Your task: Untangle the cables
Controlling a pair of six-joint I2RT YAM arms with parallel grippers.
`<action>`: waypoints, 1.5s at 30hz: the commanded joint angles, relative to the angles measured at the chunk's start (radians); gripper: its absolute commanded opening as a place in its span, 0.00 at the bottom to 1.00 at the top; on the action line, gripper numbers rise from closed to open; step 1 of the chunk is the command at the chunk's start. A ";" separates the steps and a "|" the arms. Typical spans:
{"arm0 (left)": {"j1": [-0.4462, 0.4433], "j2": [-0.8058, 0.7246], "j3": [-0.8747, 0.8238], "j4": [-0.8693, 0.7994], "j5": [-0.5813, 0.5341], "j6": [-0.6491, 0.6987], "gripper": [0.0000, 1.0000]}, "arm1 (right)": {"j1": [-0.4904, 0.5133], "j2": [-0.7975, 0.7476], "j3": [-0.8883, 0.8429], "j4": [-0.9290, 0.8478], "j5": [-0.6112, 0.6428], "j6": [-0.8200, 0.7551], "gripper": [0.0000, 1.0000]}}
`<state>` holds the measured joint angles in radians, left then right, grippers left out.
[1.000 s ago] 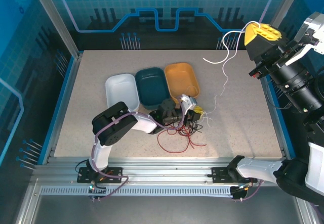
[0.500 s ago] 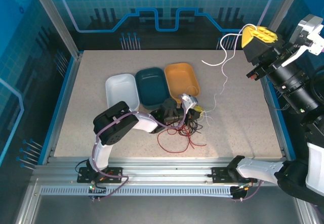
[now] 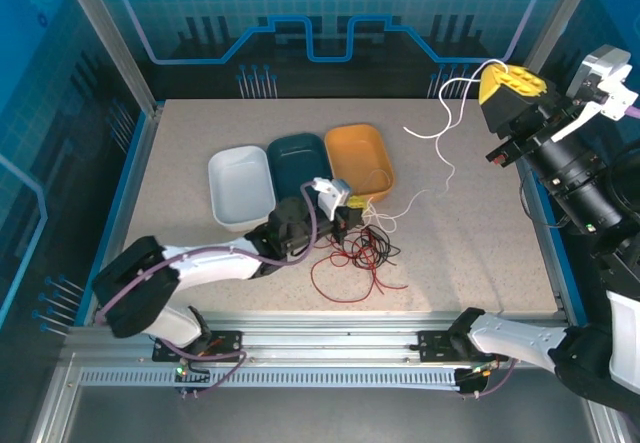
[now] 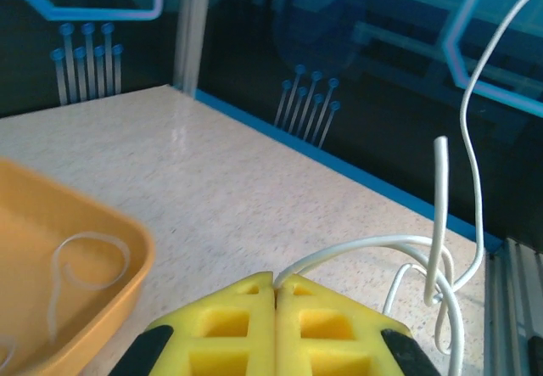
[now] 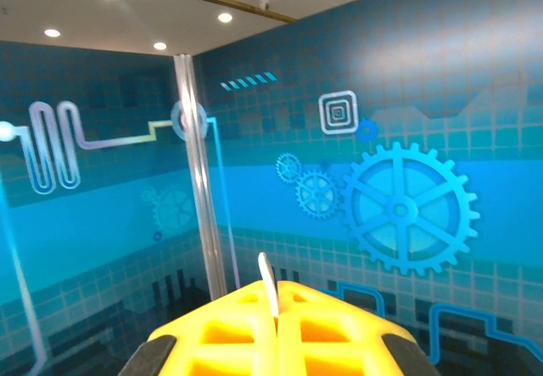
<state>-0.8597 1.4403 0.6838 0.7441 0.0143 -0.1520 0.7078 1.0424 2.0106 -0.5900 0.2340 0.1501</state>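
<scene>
A whitish-cream cable (image 3: 447,163) runs between both grippers. My right gripper (image 3: 510,85) is raised at the back right corner, its yellow fingers shut on one end of that cable (image 5: 268,278). From there the strand loops down across the table to my left gripper (image 3: 350,218), which hovers just in front of the orange tray (image 3: 362,158). The left wrist view has the left gripper (image 4: 276,283) shut on the cream cable (image 4: 356,249). Red and black cables (image 3: 365,253) lie tangled on the table in front of the left gripper, with a red loop (image 3: 345,285) nearer the front.
A white tray (image 3: 240,183), a teal tray (image 3: 300,168) and the orange tray stand side by side behind the left gripper. A thin cream loop (image 4: 85,261) lies inside the orange tray (image 4: 127,249). A blue rim (image 3: 535,203) borders the table's right edge.
My left arm swung its elbow out to the left, and its gripper shifted left and shut on the cream cable. The cable now runs higher at the left gripper. My right gripper sank slightly.
</scene>
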 commanded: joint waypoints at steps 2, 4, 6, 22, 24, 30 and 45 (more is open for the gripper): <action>-0.006 -0.113 -0.103 -0.196 -0.146 -0.037 0.00 | 0.015 -0.015 -0.051 0.015 0.116 -0.006 0.00; -0.006 -0.160 -0.152 -0.224 -0.186 -0.043 0.00 | 0.014 -0.017 -0.067 0.003 0.144 -0.016 0.00; -0.004 -0.207 -0.193 -0.268 -0.235 -0.044 0.00 | 0.014 -0.021 -0.077 -0.012 0.175 -0.025 0.00; 0.062 -0.408 -0.386 -0.415 -0.439 -0.047 0.00 | 0.014 -0.111 -0.147 0.018 0.499 -0.176 0.00; 0.073 -0.411 -0.397 -0.415 -0.436 -0.058 0.00 | 0.015 -0.112 -0.137 0.019 0.511 -0.190 0.00; 0.099 -0.417 -0.425 -0.402 -0.433 -0.068 0.00 | 0.014 -0.111 -0.128 0.030 0.534 -0.221 0.00; 0.100 -0.422 -0.403 -0.384 -0.303 -0.068 0.00 | 0.014 0.134 0.039 -0.067 0.446 -0.217 0.00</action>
<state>-0.7673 1.0336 0.2722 0.3416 -0.3344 -0.2081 0.7082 1.1355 2.0048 -0.6510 0.6987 -0.0467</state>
